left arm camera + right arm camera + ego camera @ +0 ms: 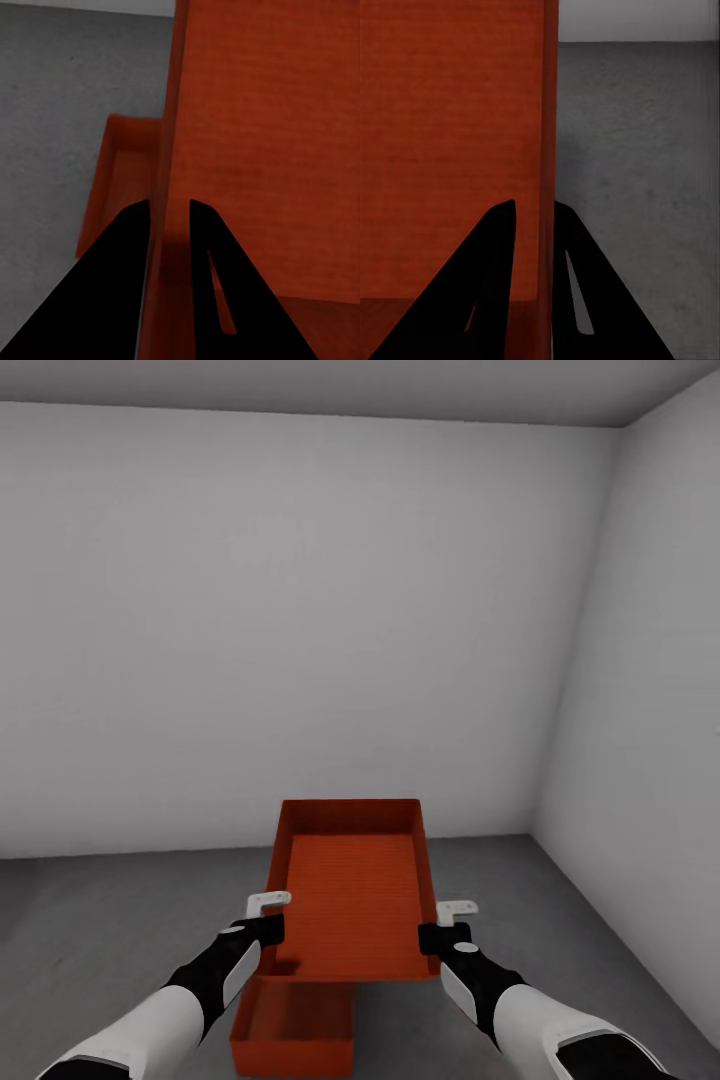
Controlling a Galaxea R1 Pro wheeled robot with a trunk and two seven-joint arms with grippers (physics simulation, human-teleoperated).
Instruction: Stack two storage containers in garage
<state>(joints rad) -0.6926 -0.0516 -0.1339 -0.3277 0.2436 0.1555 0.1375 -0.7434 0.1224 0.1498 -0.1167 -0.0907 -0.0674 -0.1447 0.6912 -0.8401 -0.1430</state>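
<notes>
I hold one red-orange storage container (350, 890) in the air in front of me, open top up, in the garage. My left gripper (268, 932) is shut on its left wall (169, 150); my right gripper (436, 937) is shut on its right wall (549, 135). The second storage container (293, 1028) rests on the dark grey concrete floor (120, 920), below the near left end of the held one and partly hidden by it. It also appears under the held bin in the left wrist view (124, 172).
White-grey walls (300, 620) close the room ahead and on the right (650, 690), meeting in a corner. Bare concrete floor (637, 150) spreads on both sides of the bins.
</notes>
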